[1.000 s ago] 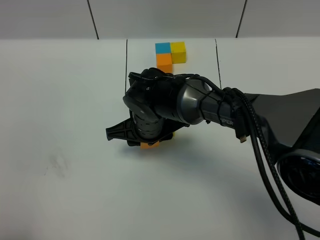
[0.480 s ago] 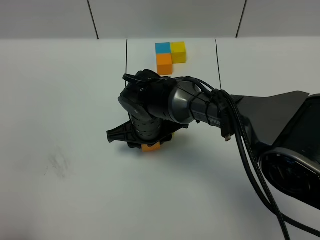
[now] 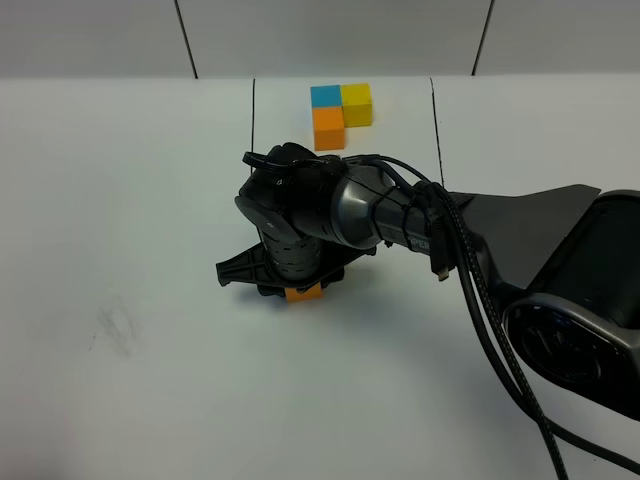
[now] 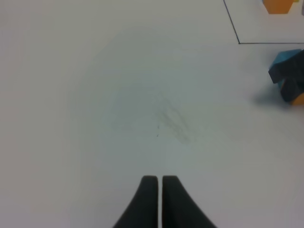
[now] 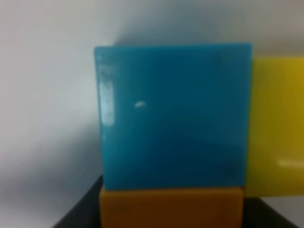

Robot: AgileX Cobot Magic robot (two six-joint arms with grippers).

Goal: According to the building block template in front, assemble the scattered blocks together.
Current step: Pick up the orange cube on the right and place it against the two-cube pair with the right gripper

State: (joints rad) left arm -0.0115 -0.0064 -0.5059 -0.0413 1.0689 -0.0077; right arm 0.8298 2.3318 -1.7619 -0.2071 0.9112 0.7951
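— Where are the loose cubes?

— Mid-table, under my right gripper (image 3: 296, 283), which reaches in from the right and across the middle. From the high camera I only see the orange cube (image 3: 304, 293), peeking out at the near edge of the wrist. The right wrist camera looks straight down on all three: the blue cube (image 5: 173, 116) fills the middle, the yellow cube (image 5: 275, 123) touches one of its sides, and the orange cube touches an adjoining side, so together they form an L.

— Are the right jaws clamped on anything?

— Yes, on the orange cube. Dark finger parts show on either side of the orange cube, close against it.

— And the template?

— The template (image 3: 338, 108) is at the far edge, centre: blue far-left, yellow to its right, orange just nearer than the blue, all joined. Thin black lines (image 3: 253, 120) run on the white table (image 3: 120, 200) on either side of it.

— Your left side?

— The left gripper (image 4: 158, 183) is clenched, fingertips pressed together with nothing between them, over bare table on the left. A faint grey smudge (image 4: 173, 121) lies on the surface beyond the tips. At the edge of that camera I catch the blue cube with the dark gripper against it.
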